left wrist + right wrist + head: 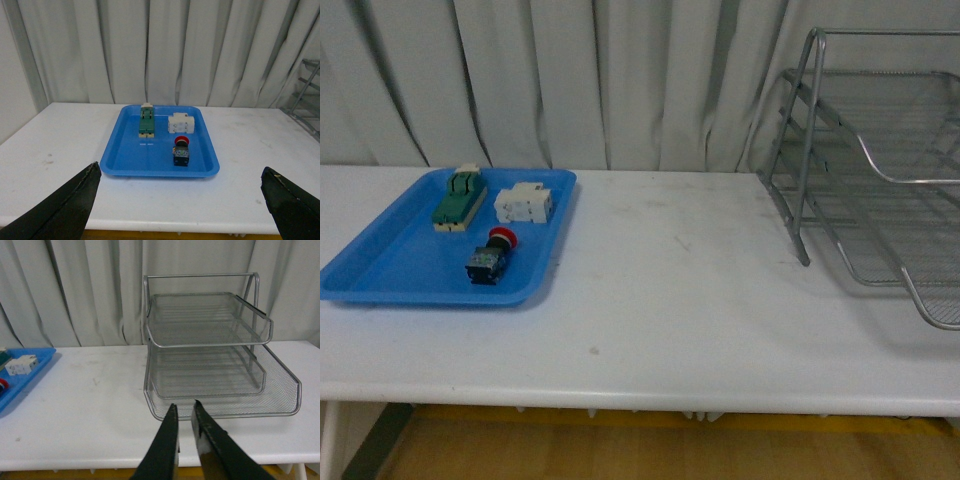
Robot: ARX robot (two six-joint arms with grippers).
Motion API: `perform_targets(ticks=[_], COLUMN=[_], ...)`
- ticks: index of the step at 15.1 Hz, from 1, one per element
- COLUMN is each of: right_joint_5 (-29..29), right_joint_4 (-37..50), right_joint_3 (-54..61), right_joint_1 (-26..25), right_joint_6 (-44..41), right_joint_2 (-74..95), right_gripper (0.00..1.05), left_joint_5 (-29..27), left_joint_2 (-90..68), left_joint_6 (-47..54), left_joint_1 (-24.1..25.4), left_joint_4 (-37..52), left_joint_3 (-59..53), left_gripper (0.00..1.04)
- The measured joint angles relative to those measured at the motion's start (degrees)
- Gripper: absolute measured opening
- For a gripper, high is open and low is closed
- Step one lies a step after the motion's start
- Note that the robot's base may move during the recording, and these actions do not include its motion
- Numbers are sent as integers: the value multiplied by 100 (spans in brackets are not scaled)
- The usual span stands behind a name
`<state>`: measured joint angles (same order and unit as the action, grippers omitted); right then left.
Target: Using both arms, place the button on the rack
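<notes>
The button (490,257), red cap and dark body, lies on its side in the blue tray (380,270) at the table's left; it also shows in the left wrist view (181,151). The silver wire rack (880,170) stands at the right. Neither arm shows in the front view. My left gripper (182,200) is open and empty, held back from the tray near the table's front edge. My right gripper (184,407) is shut and empty, held well back from the rack.
A green-and-cream knife switch (458,197) and a white breaker (524,204) lie in the tray behind the button. Grey curtains hang behind the white table (670,290). The table's front edge is close to both grippers.
</notes>
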<state>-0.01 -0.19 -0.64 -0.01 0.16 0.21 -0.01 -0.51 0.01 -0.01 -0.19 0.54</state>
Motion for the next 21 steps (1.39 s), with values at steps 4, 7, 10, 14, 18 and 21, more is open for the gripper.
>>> perform_targets(ticks=[4, 7, 10, 14, 18, 21], right_joint_5=[0, 2, 0, 2, 2, 2], right_joint_4=[0, 0, 0, 0, 0, -2], right_joint_3=[0, 0, 0, 0, 0, 0], right_joint_1=[0, 0, 0, 0, 0, 0], right_joint_6=[0, 0, 0, -2, -2, -2], right_joint_2=[0, 0, 0, 0, 0, 0], right_gripper=[53, 81, 97, 98, 98, 98], left_joint_5=[0, 0, 0, -498, 46, 50], left_joint_2=[0, 0, 0, -2411, -6470, -7543], left_joint_6=[0, 0, 0, -1021, -710, -560], left_joint_1=[0, 0, 0, 22, -63, -243], left_joint_4=[0, 0, 0, -1523, 887, 920], left_joint_3=[0, 0, 0, 1526, 3377, 3947], left_gripper=[98, 98, 98, 98, 98, 98])
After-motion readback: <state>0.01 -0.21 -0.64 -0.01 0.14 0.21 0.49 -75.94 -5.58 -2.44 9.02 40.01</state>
